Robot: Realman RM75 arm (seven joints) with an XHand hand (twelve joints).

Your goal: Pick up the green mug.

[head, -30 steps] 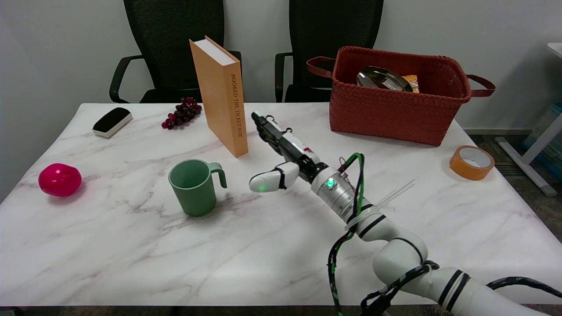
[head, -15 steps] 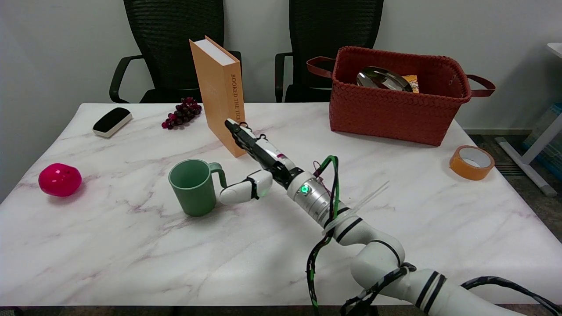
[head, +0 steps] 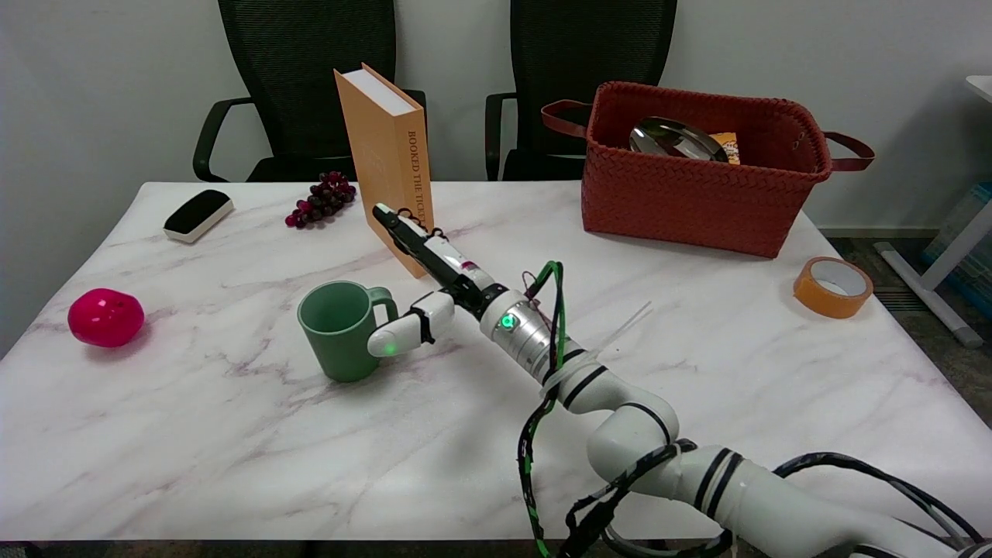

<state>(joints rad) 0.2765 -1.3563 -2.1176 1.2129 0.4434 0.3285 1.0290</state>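
Leftward, right hand (head: 422, 275) now reaches green mug (head: 341, 329), orange book (head: 387, 167) behind.

A white marble-patterned bench (head: 232, 434) filled most of the frame. On it, left of centre, stood an upright green mug (head: 341, 331), handle to the right. A pink ball (head: 105, 316) lay at the left edge. Toward the upper left lay a black-and-white eraser (head: 198, 215) and a bunch of dark grapes (head: 321, 198). An orange book (head: 386, 167) stood upright at upper centre. A red woven basket (head: 697, 182) sat at upper right, with an orange tape roll (head: 832, 287) near the right edge.
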